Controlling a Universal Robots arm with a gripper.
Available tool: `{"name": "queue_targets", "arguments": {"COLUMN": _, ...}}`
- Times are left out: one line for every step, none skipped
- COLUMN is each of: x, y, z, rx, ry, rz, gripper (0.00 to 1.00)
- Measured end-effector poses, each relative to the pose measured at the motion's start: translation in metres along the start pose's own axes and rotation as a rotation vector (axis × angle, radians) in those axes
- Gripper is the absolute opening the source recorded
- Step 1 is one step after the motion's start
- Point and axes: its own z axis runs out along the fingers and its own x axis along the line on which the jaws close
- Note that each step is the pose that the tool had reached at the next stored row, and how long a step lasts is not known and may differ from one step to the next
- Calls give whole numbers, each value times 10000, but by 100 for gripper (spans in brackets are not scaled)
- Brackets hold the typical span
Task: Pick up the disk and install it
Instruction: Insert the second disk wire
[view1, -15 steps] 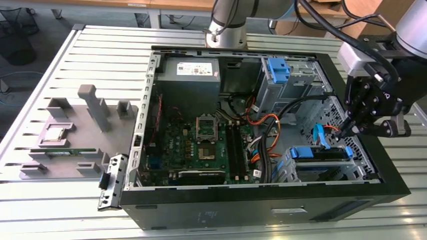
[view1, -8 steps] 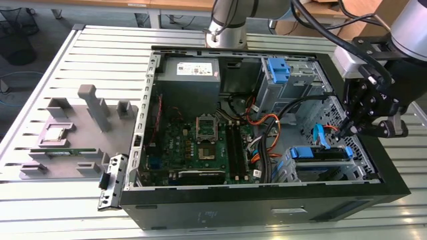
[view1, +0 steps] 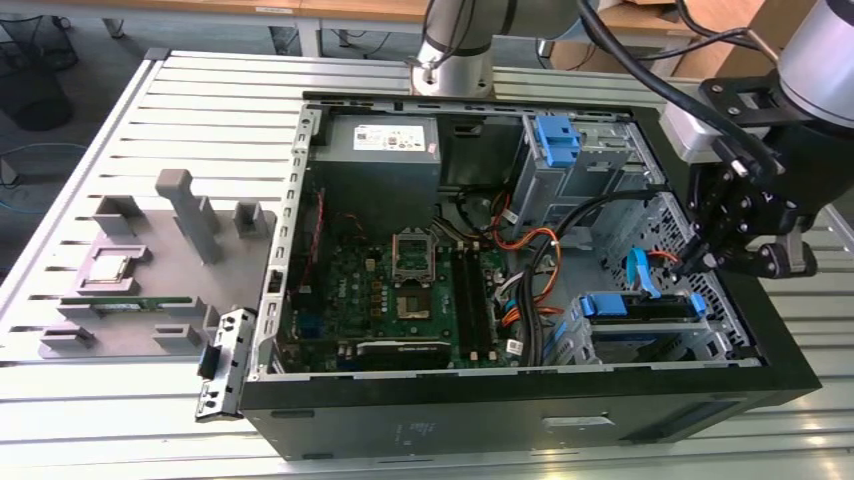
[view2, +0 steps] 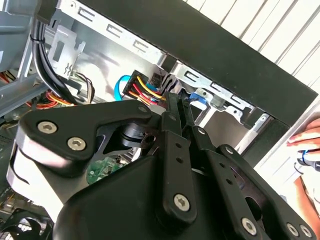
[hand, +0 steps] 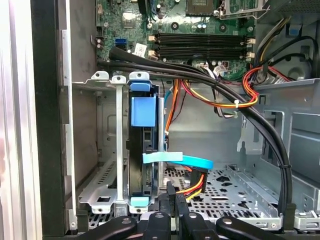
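The disk (view1: 638, 308) sits in the drive bay at the open computer case's corner, on the exterior view's lower right, its blue carrier rails showing on top. In the first wrist view the disk (hand: 142, 150) stands edge-on in the metal cage, blue tabs at both ends. My gripper (view1: 707, 262) hangs just above the case's right wall, beside that bay. Its fingers are shut with nothing between them in both wrist views (hand: 175, 194) (view2: 176, 102). The tips are close to a connector with yellow, red and black wires (hand: 197, 181) and a light blue flat cable (hand: 175, 159).
A second blue carrier (view1: 554, 140) sits in the upper bay. Thick black cables (hand: 225, 95) cross the case above the motherboard (view1: 400, 290). A grey fixture (view1: 147, 270) on the exterior view's left holds a square chip (view1: 110, 268). A person's hand (view2: 306, 142) rests outside the case.
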Motion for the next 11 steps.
{"name": "queue_targets", "arguments": {"x": 10, "y": 3, "z": 1, "rx": 30, "ry": -1, "rz": -1, "gripper": 16}}
{"name": "queue_targets", "arguments": {"x": 18, "y": 7, "z": 1, "rx": 56, "ry": -1, "rz": -2, "gripper": 16}}
{"name": "queue_targets", "arguments": {"x": 27, "y": 12, "z": 1, "rx": 81, "ry": -1, "rz": -3, "gripper": 16}}
{"name": "queue_targets", "arguments": {"x": 35, "y": 17, "z": 1, "rx": 102, "ry": 0, "rz": -4, "gripper": 16}}
{"name": "queue_targets", "arguments": {"x": 41, "y": 22, "z": 2, "rx": 118, "ry": 0, "rz": -4, "gripper": 16}}
{"name": "queue_targets", "arguments": {"x": 47, "y": 27, "z": 4, "rx": 134, "ry": -3, "rz": -3, "gripper": 16}}
{"name": "queue_targets", "arguments": {"x": 53, "y": 33, "z": 6, "rx": 151, "ry": -2, "rz": -4, "gripper": 16}}
{"name": "queue_targets", "arguments": {"x": 60, "y": 39, "z": 10, "rx": 174, "ry": -2, "rz": -5, "gripper": 16}}
{"name": "queue_targets", "arguments": {"x": 65, "y": 46, "z": 14, "rx": 199, "ry": -3, "rz": -6, "gripper": 16}}
{"name": "queue_targets", "arguments": {"x": 70, "y": 54, "z": 18, "rx": 227, "ry": -3, "rz": -7, "gripper": 16}}
{"name": "queue_targets", "arguments": {"x": 76, "y": 62, "z": 22, "rx": 258, "ry": -2, "rz": -8, "gripper": 16}}
